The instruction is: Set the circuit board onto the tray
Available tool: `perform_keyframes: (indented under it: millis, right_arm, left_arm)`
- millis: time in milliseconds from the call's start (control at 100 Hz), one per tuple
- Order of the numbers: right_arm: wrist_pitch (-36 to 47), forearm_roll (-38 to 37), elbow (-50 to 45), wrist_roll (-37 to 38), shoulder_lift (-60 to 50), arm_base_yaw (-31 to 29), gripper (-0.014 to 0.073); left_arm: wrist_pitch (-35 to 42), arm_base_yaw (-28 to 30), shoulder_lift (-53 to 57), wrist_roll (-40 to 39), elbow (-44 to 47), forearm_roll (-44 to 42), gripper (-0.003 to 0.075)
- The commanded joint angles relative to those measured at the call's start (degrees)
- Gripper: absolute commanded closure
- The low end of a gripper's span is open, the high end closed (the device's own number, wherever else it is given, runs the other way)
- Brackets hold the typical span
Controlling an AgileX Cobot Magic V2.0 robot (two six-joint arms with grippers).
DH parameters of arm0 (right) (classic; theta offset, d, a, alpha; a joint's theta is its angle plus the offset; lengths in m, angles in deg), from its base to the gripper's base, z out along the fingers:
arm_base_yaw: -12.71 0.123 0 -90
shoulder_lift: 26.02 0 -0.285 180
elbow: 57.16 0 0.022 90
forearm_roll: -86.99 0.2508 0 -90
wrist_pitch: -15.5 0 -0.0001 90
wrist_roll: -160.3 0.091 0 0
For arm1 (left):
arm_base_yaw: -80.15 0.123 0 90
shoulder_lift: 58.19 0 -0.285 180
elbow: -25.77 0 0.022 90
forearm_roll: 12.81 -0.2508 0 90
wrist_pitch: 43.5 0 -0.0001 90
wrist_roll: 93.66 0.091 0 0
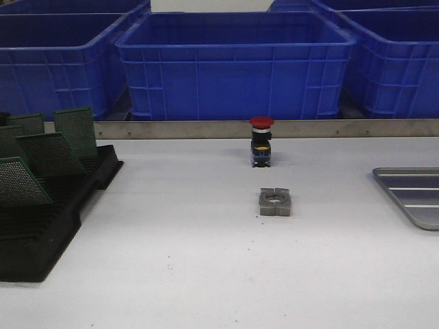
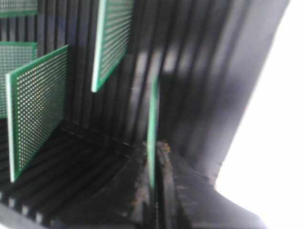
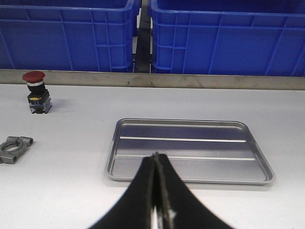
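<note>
Two arms stayed out of the front view altogether; only their wrist cameras showed the grippers. Nearest the left wrist camera, the left gripper (image 2: 153, 191) was clenched on a thin green perforated circuit board (image 2: 152, 133) seen edge-on, blurred, its lower end lost between the dark fingers (image 2: 186, 191). That board stood over the black slotted plastic rack (image 2: 200, 71), with more green boards (image 2: 35, 109) upright in slots beyond it. Whether the gripped board sat in a slot or hung above one could not be told.

From the front, the rack (image 1: 48, 226) lay at the table's left edge, partly cut off, with five boards (image 1: 41, 154) leaning in it; the gripped board could not be picked out there.

Close to the right wrist camera, the right gripper (image 3: 156, 191) had its black fingers (image 3: 143, 200) pressed together on nothing. Just beyond lay the flat silver-grey metal tray (image 3: 190, 179), whole in this view and bare, whereas the front view cropped the tray (image 1: 411, 212) at the right edge.

Farther out stood a grey split metal clamp block (image 1: 275, 201), then a red-capped push-button switch (image 1: 261, 140), and behind them the blue plastic crates (image 1: 233, 62).
</note>
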Motion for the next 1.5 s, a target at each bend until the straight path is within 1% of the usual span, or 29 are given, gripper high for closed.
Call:
perform_keyframes:
  millis: [0, 60, 150, 280, 350, 470, 660, 730, 920, 1020, 1160, 1290, 1410, 1490]
  right_arm:
    - [4.48, -0.35, -0.08, 0.0, -1.1, 0.06, 0.0652]
    - [4.48, -0.35, -0.08, 0.0, -1.1, 0.06, 0.0652]
    - [4.48, -0.35, -0.08, 0.0, -1.1, 0.06, 0.0652]
    - [4.48, -0.35, -0.08, 0.0, -1.1, 0.06, 0.0652]
    - [4.48, -0.35, -0.08, 0.0, -1.1, 0.06, 0.0652]
    - [4.48, -0.35, -0.08, 0.0, -1.1, 0.06, 0.0652]
    - [4.48, -0.35, -0.08, 0.0, -1.1, 0.06, 0.0652]
    - [4.48, -0.35, -0.08, 0.0, -1.1, 0.06, 0.0652]
    - [4.78, -0.35, -0.08, 0.0, -1.1, 0.05, 0.0652]
    - [5.15, -0.35, -0.08, 0.0, -1.1, 0.05, 0.0652]
    - [5.15, -0.35, -0.08, 0.0, -1.1, 0.05, 0.0652]
    - [5.49, -0.35, -0.08, 0.0, -1.1, 0.05, 0.0652]
    - [6.26, 0.33, 0.28, 0.0, -1.1, 0.11, 0.0652]
    - [3.83, 1.34, 2.41, 0.0, -1.06, 0.11, 0.0652]
  left_arm:
    - [-7.26, -0.37, 3.95, -0.76, -3.85, 1.38, 0.0737]
    - [-12.49, -0.37, 5.34, -0.76, -5.58, 1.88, 0.0737]
    - [-20.47, -0.37, 7.36, -0.76, -7.09, 5.4, 0.0737]
    - [-27.47, -0.37, 8.91, -0.76, -7.21, 17.88, 0.0737]
    - [-29.26, -0.37, 8.89, -0.76, -7.21, 26.45, 0.0737]
    - [-29.68, -1.33, 8.89, -0.76, -6.65, 41.19, 0.0737]
    - [-28.34, -7.77, 8.89, -0.76, -6.52, 55.61, 0.0737]
    - [-27.69, -10.78, 8.89, -0.76, -6.52, 58.44, 0.0737]
    - [-25.13, -20.13, 8.89, -0.76, -6.52, 62.11, 0.0737]
    - [-22.21, -25.34, 8.89, -0.76, -6.52, 62.67, 0.0737]
    - [-19.51, -30.92, 8.89, -0.76, -6.52, 62.67, 0.0737]
    - [-18.71, -33.77, 8.89, -0.76, -6.52, 62.67, 0.0737]
    - [-18.62, -34.17, 8.89, -0.76, -6.52, 62.67, 0.0737]
    - [-18.62, -34.17, 8.89, -0.76, -6.52, 62.67, 0.0737]
